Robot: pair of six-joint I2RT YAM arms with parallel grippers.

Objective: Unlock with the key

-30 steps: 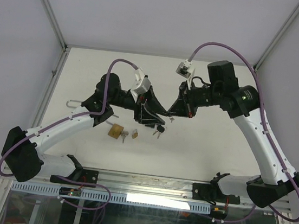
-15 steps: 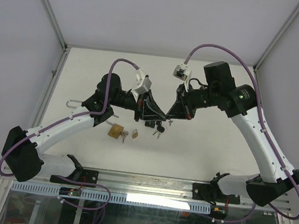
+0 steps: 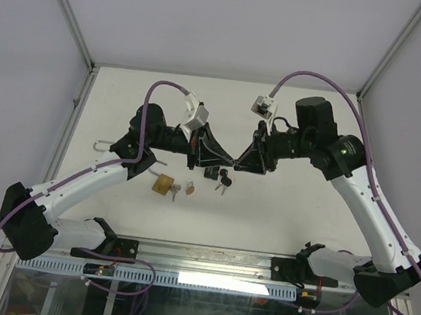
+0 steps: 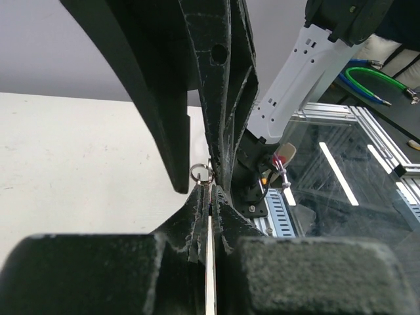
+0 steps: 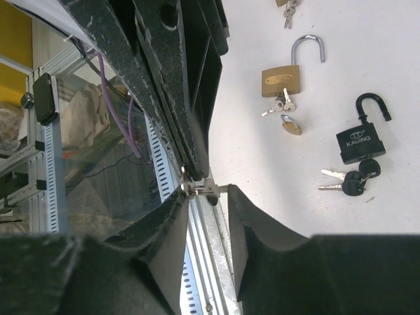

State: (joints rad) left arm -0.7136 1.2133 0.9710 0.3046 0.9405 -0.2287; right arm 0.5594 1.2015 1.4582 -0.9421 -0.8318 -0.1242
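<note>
Key (image 4: 209, 275) in left jaws, over table (image 3: 126, 93) centre

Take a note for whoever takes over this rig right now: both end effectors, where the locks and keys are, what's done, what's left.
Left end effector: shut on the thin silver key, held in the air.
Right end effector: open, fingertips flanking that key without clamping it.
White table: large brass padlock and black padlock, both shackles open; small brass padlock, state unclear; black-headed keys beside the black padlock.
Done: key gripped.
Left: insert and turn it; which lock it fits I cannot tell.
</note>
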